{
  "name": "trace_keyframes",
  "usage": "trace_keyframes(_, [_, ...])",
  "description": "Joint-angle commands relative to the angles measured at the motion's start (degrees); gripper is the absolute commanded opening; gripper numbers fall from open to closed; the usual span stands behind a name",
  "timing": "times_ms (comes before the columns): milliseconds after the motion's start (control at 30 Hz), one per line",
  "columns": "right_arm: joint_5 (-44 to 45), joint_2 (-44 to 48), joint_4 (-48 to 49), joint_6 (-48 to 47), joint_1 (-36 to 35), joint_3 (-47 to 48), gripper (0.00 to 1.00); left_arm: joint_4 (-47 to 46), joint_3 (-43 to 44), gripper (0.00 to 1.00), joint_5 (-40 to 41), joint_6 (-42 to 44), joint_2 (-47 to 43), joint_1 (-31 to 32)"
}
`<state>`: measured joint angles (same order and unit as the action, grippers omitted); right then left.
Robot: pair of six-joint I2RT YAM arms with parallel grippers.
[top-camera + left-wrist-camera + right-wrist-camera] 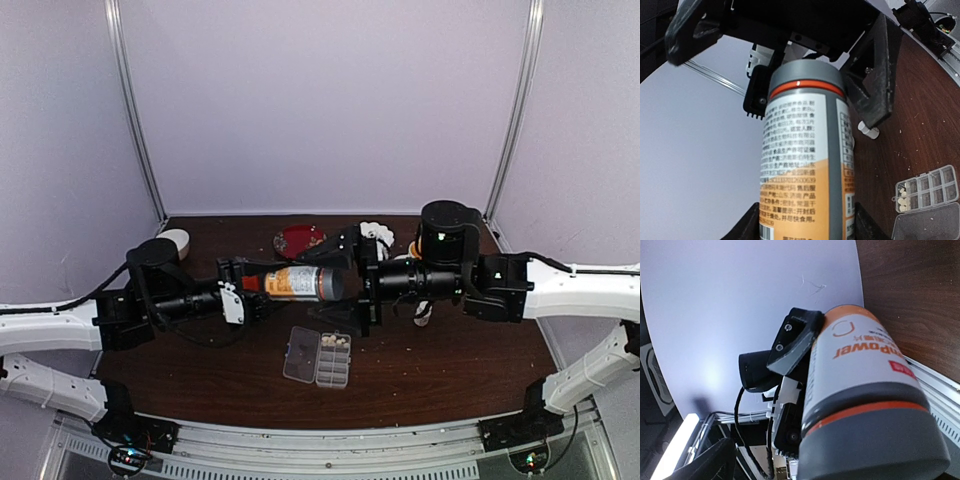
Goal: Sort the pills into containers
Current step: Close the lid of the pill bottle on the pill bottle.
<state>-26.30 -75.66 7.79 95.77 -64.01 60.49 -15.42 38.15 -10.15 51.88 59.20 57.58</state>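
Orange bottle (298,282) is held level over the table (450,370), long axis left-right, grey cap (807,80) toward the right gripper (352,283). Clamped on its body: the left gripper (258,285). Right fingers flank the cap; closure cannot be told. Just nearside, the open pill box (331,374) holds whitish pills (335,342) in a few cells.

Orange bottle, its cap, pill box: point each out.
orange bottle (293,282), top view, label mid-body
bottle cap (875,445), right wrist view, gray side wall
pill box (940,187), left wrist view, empty cell
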Motion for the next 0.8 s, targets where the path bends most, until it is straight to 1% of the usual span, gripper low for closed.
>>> trace_keyframes(0, [-2.4, 4.5, 0.1, -18.7, 0.6, -0.9, 1.00, -5.8, -3.0, 0.00, -0.6, -7.5, -1.8, 0.5])
trace_keyframes(100, [-1.5, 7.9, -2.4, -32.0, 0.9, -5.2, 1.00, -5.9, -4.3, 0.00, -1.0, -11.0, -3.2, 0.4])
trace_keyframes(167, [-2.2, 9.3, -6.4, -41.3, 1.0, -5.3, 1.00, -5.4, -4.6, 0.00, -1.2, -13.3, -3.8, 0.3])
trace_keyframes(267, [-1.6, 9.0, -18.5, -59.1, 1.0, -1.2, 1.00, -5.3, -4.4, 0.00, -2.1, -18.3, -4.5, 0.3])
trace_keyframes(367, [2.8, 8.8, -29.9, -80.4, 0.8, 3.9, 0.96, -4.5, -3.2, 0.00, -4.3, -25.0, -4.7, 0.4])
trace_keyframes(433, [7.3, 9.9, -33.2, -94.2, 0.7, 5.2, 0.95, -2.8, -1.6, 0.00, -7.1, -29.4, -4.4, 0.4])
trace_keyframes(467, [9.5, 10.8, -33.6, -101.4, 0.7, 5.1, 0.95, -2.0, -0.8, 0.00, -8.5, -32.6, -4.2, 0.4])
trace_keyframes(533, [13.0, 12.9, -32.0, -114.3, 0.8, 3.7, 0.98, -0.7, 0.6, 0.00, -11.8, -36.5, -3.4, 0.4])
trace_keyframes(567, [13.5, 14.0, -30.7, -120.1, 0.8, 2.4, 0.99, 0.1, 1.1, 0.00, -13.7, -37.4, -3.0, 0.4])
trace_keyframes(600, [12.5, 15.3, -29.9, -129.0, 0.7, 1.2, 1.00, 0.5, 1.5, 0.00, -15.0, -38.7, -2.8, 0.4])
trace_keyframes(633, [11.5, 16.8, -28.1, -134.1, 0.8, -0.6, 1.00, 0.5, 1.7, 0.00, -15.5, -40.1, -2.6, 0.4])
trace_keyframes(700, [9.6, 18.7, -22.2, -140.3, 0.7, -4.4, 1.00, 0.6, 2.0, 0.00, -16.0, -42.0, -2.1, 0.3])
trace_keyframes(767, [6.9, 19.2, -18.6, -143.1, 0.7, -5.4, 1.00, 1.3, 2.5, 0.00, -16.6, -43.3, -1.8, 0.4])
